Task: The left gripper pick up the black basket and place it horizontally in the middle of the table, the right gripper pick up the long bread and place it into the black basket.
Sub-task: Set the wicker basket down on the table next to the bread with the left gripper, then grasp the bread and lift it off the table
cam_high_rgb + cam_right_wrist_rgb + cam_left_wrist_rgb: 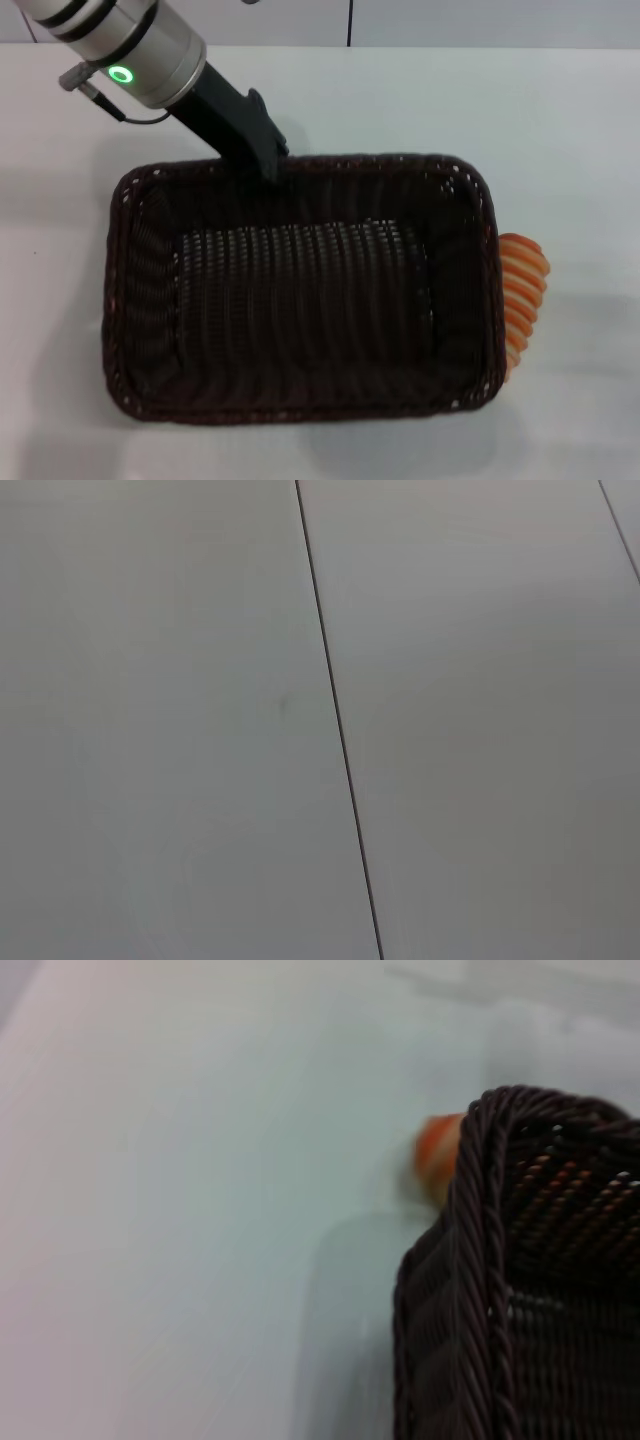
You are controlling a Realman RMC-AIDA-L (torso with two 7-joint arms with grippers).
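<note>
The black basket (pixel 300 290) stands flat and lengthwise across the middle of the white table (pixel 560 120), open side up and empty. My left gripper (pixel 264 158) reaches down from the back left, and its dark tip meets the basket's far rim. The left wrist view shows one braided corner of the basket (pixel 520 1280) close up. The long bread (pixel 524 292), with orange and cream ridges, lies on the table against the outside of the basket's right wall. It shows as an orange blur behind the basket corner in the left wrist view (pixel 436 1152). My right gripper is out of view.
The right wrist view shows only a pale flat surface with a thin dark seam (pixel 335 720). Bare white table lies behind the basket and to its right past the bread. A wall edge runs along the table's far side (pixel 450 30).
</note>
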